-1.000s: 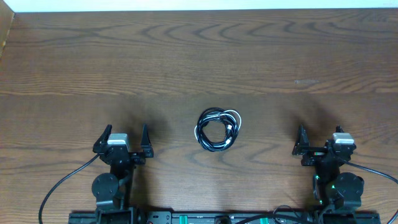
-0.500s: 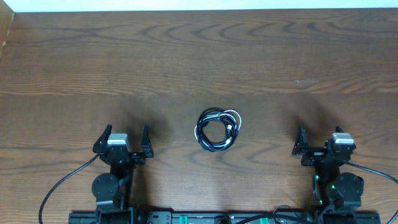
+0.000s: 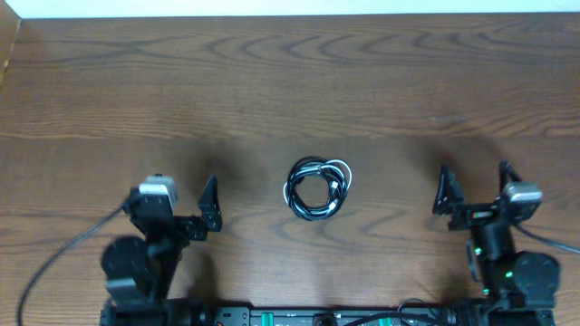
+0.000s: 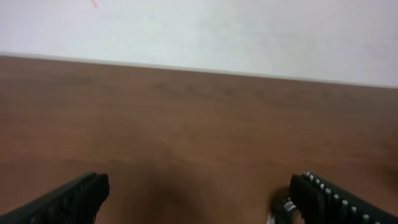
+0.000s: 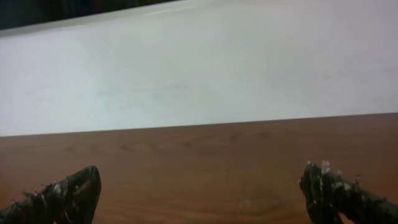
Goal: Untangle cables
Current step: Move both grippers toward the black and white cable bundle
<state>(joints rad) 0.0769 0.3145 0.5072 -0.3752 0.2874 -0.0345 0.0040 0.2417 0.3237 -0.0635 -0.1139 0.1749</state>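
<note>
A black cable (image 3: 306, 210) and a white cable (image 3: 339, 173) lie wound together in one small coil on the wooden table (image 3: 290, 81), at the middle near the front. My left gripper (image 3: 177, 206) is open and empty, to the left of the coil and apart from it. My right gripper (image 3: 474, 187) is open and empty, to the right of the coil. In the left wrist view the left gripper (image 4: 199, 196) has its fingers wide apart, and a blurred bit of the coil (image 4: 280, 210) shows by the right finger. The right wrist view shows the right gripper (image 5: 199, 186) open over bare wood.
Thick black arm wires run off at the front left (image 3: 63, 254) and front right (image 3: 548, 240). The table's far edge meets a white wall (image 3: 290, 7). A light wooden edge shows at the far left corner (image 3: 7, 45).
Both arms have shifted: the left arm's wrist has swung left and nearer the camera, the right gripper has moved a little right and forward. The coil has not moved.
</note>
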